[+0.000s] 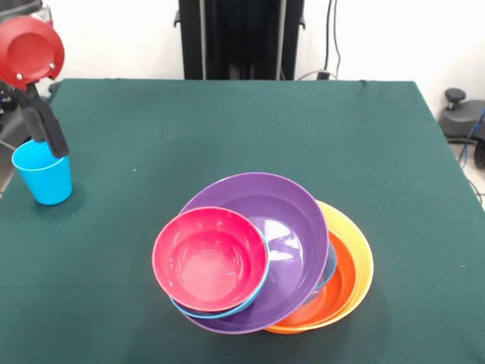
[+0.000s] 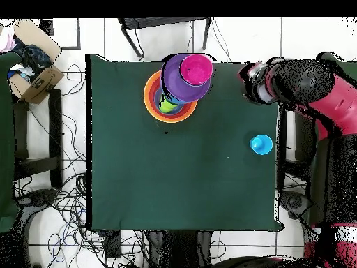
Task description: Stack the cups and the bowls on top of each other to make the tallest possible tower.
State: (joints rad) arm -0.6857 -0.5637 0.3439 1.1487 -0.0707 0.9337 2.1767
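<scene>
The tower [image 1: 265,258], with its pink bowl [image 1: 211,258] tilted on the purple bowl [image 1: 284,227], sits well apart from the light blue cup [image 1: 43,176] across the table [image 1: 227,129]. The gripper [image 1: 45,136] hangs well above the upright cup's rim, off to one side of it; I cannot tell how its jaws stand.

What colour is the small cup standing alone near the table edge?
Light blue; the glossy plastic cup shows best in the front view.

Tilted tower [image 1: 265,258] of nested bowls, pink-red bowl [image 1: 211,258] on top, light blue cup [image 1: 43,172] upright, well apart
</scene>
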